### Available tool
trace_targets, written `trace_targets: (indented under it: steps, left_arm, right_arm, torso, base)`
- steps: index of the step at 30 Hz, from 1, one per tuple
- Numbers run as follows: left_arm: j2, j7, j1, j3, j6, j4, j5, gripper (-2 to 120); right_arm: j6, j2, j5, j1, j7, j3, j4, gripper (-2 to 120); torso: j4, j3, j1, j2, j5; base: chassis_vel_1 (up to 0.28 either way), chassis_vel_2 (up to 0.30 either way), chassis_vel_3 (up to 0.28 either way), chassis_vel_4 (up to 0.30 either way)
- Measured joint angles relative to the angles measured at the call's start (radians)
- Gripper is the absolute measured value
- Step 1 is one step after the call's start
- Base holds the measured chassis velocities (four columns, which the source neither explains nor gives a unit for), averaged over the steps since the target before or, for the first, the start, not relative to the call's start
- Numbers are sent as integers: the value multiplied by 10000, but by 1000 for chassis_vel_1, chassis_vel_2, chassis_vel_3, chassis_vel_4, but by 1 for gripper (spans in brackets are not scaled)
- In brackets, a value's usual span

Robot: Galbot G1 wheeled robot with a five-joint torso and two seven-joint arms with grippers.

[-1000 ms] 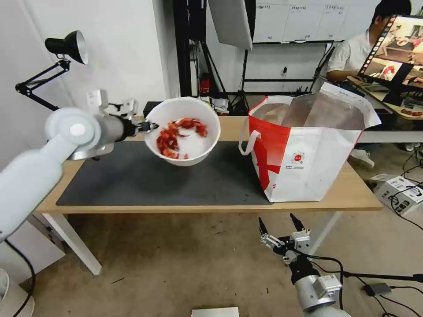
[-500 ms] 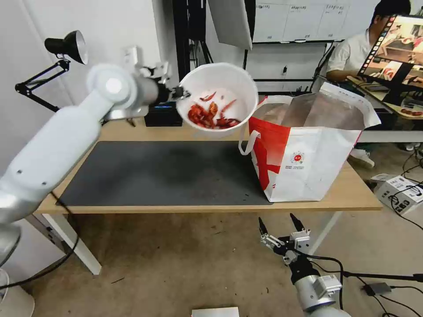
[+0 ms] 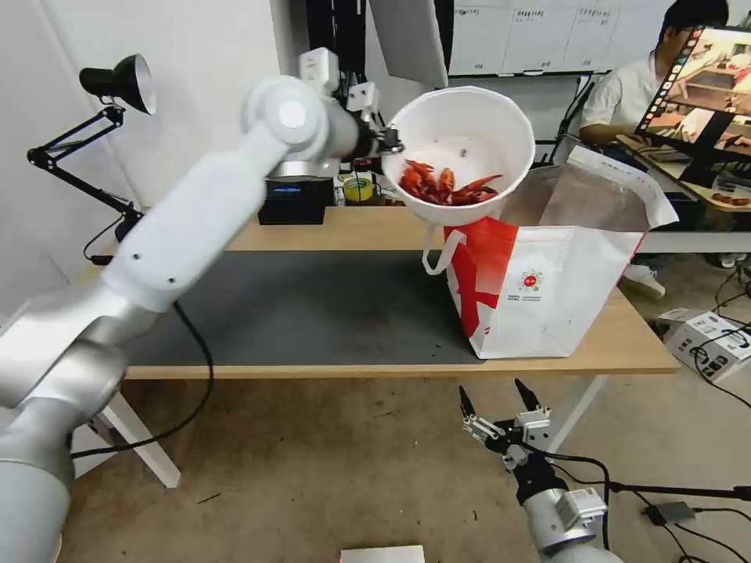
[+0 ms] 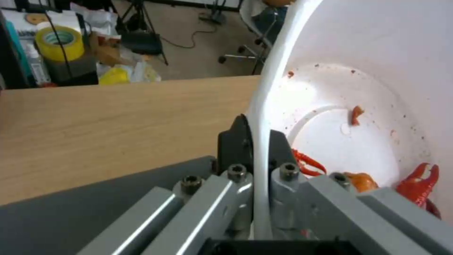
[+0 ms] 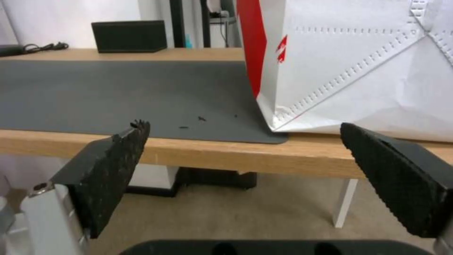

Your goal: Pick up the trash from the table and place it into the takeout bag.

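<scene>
Left gripper (image 3: 389, 145): it is pinching the rim of the white round bowl (image 3: 463, 131) with red shells (image 3: 442, 185) inside, one finger on each side of the rim.
Bowl: it is hanging in the air, tipped, over the near-left corner of the big red-and-white takeout bag (image 3: 547, 274) with the silver lining.
Shells: they are lying in the low side of the bowl.
Bag: it is standing open on the right end of the long light-wood table (image 3: 352, 231), partly on the dark grey mat (image 3: 297, 305).
Right gripper (image 3: 499, 400): it is waiting low in front of the table, fingers spread wide, holding nothing.
Black box (image 3: 293, 202): it is sitting at the back of the table.
</scene>
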Motion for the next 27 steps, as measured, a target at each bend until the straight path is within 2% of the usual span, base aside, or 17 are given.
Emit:
trace_targets:
  steps: [5,12,23,27]
  left_arm:
    - [-852,-103,-263,5,-21,797,83,0]
    - [-1076,-110,-537,-12,-49,1009,89,0]
    - [-1546,-283,-523,94,-203,1281,192,0]
    - [-1978,-454,-522,221,-452,1551,414,0]
  right_arm:
    - [0,0,0,-1,0,0,0,100]
    - [0,0,0,0,0,0,0,100]
    - [0,0,0,0,-1,0,0,100]
    - [0,0,0,0,-1,0,0,100]
  torso:
    - [-6,0,0,0,2]
    - [1,-1,-1,0,-2]
    - [-2,0,-1,0,-1]
    - [-3,0,0,0,0]
  base:
    - [0,0,0,0]
    - [0,0,0,0]
    - [0,0,0,0]
    - [0,0,0,0]
